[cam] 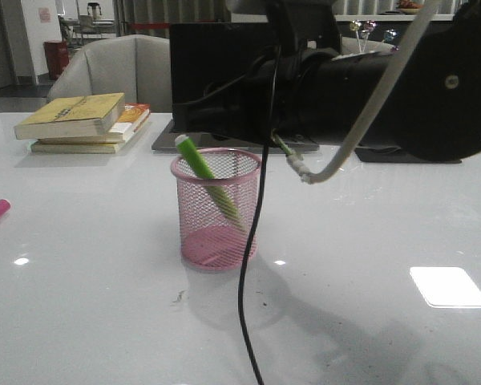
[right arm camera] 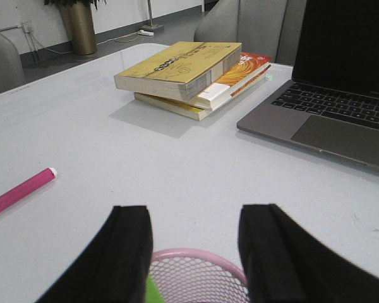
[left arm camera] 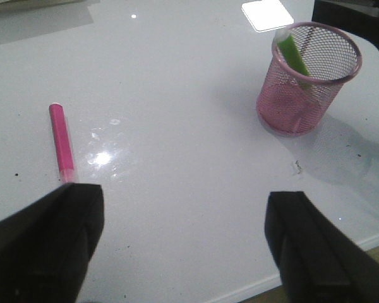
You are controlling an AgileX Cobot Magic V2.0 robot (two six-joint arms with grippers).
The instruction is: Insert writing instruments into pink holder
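white table (cam: 369,241): one green pen (cam: 210,183) in holder (cam: 216,210), one pink pen (left arm camera: 62,142) outside, both end effectors spread.

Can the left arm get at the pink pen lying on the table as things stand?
Probably yes. The pink pen lies flat on bare table, just ahead of the left gripper, whose jaws are open and empty, and nothing sits between them.

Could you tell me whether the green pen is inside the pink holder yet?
Yes, inside: the green pen leans diagonally in the pink holder, top poking above the rim.
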